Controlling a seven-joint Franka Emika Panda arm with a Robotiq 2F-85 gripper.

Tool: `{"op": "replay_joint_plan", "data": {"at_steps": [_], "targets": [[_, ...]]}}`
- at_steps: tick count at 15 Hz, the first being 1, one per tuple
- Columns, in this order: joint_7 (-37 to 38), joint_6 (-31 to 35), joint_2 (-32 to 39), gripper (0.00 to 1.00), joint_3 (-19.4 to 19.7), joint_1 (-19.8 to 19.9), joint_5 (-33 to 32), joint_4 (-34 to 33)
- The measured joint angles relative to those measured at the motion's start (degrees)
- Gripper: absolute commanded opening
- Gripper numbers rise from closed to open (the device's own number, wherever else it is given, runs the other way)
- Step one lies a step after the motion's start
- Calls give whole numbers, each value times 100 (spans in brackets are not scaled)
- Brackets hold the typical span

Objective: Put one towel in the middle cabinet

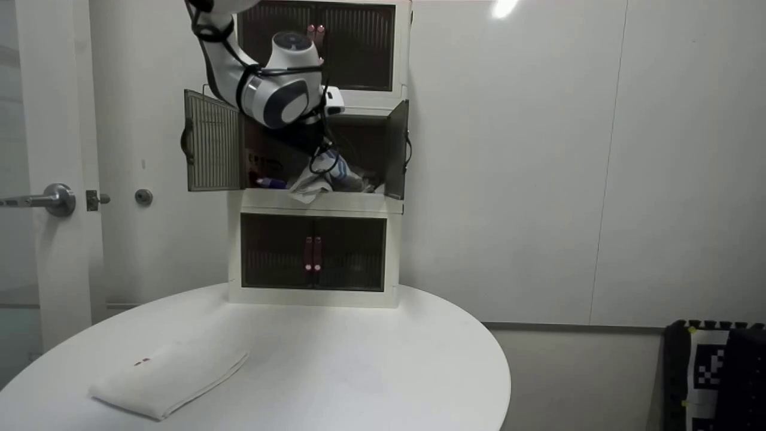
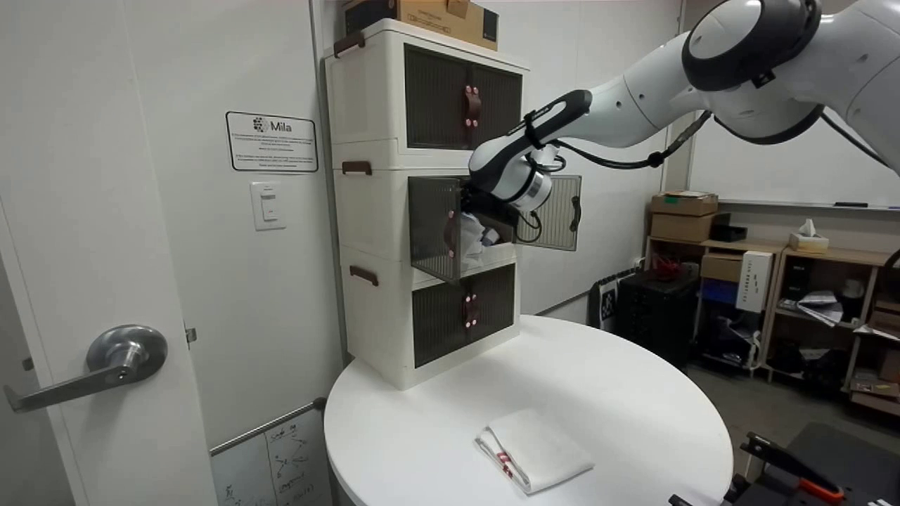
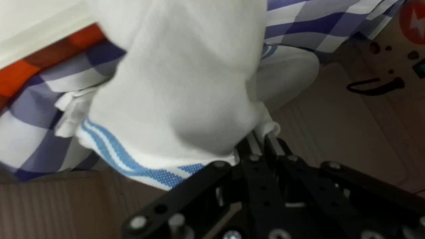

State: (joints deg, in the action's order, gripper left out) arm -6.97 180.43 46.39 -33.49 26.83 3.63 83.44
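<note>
Currently: one striped towel (image 3: 179, 109), clamped in one gripper (image 3: 263, 143), inside middle cabinet (image 2: 369, 211), one corner overhanging front | two doors (image 1: 214, 143) swung outward | one folded white towel (image 1: 170, 377) on table (image 1: 389, 371) | one arm (image 2: 633, 105) sloping down, wrist at opening

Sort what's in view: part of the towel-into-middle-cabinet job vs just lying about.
Job:
blue-striped towel, held in the gripper
middle cabinet, standing open

Lying about:
folded white towel on the table
checked cloth
cardboard box on the top cabinet
tissue box
</note>
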Motion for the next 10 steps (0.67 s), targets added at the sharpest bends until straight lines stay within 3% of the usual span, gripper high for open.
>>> {"op": "replay_joint_plan", "data": {"at_steps": [6, 7, 8, 10], "targets": [[17, 253, 627, 2, 355, -1248, 9, -927], [16, 307, 707, 32, 361, -1299, 9, -1041], [16, 368, 759, 9, 362, -1316, 9, -1102], [15, 397, 758, 22, 363, -1272, 9, -1065]]}}
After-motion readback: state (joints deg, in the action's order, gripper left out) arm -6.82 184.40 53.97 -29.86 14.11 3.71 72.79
